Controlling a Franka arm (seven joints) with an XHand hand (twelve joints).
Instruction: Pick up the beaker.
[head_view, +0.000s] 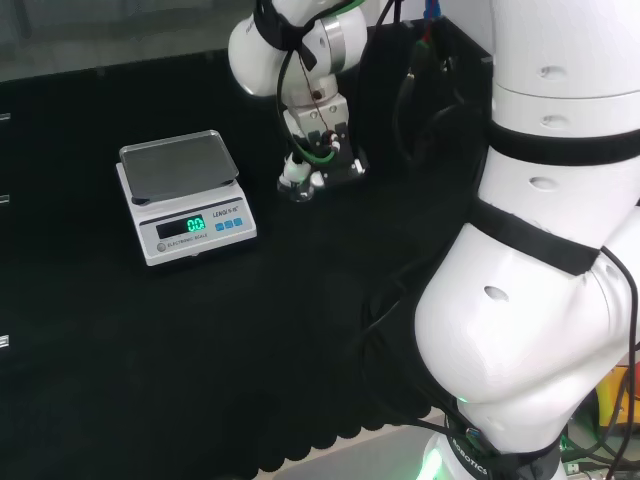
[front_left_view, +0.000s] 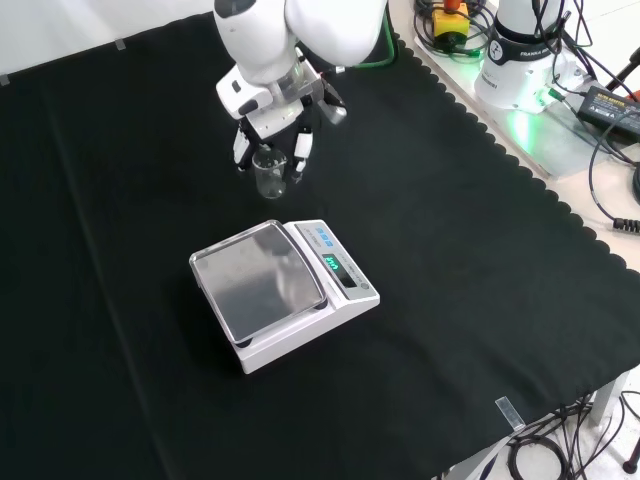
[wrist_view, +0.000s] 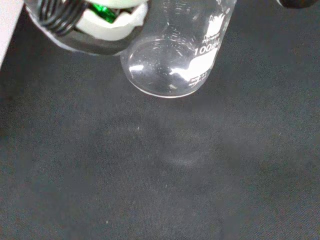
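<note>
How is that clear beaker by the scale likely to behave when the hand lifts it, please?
The beaker looks empty, so probably light. Its clear, smooth wall may be slippery between the fingers and would likely be fragile if dropped. Upright on a flat base, it should stand steady.

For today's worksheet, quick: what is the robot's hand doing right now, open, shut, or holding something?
Hand: its black and white fingers reach down on either side of the small clear glass beaker; whether they grip it cannot be told.
</note>
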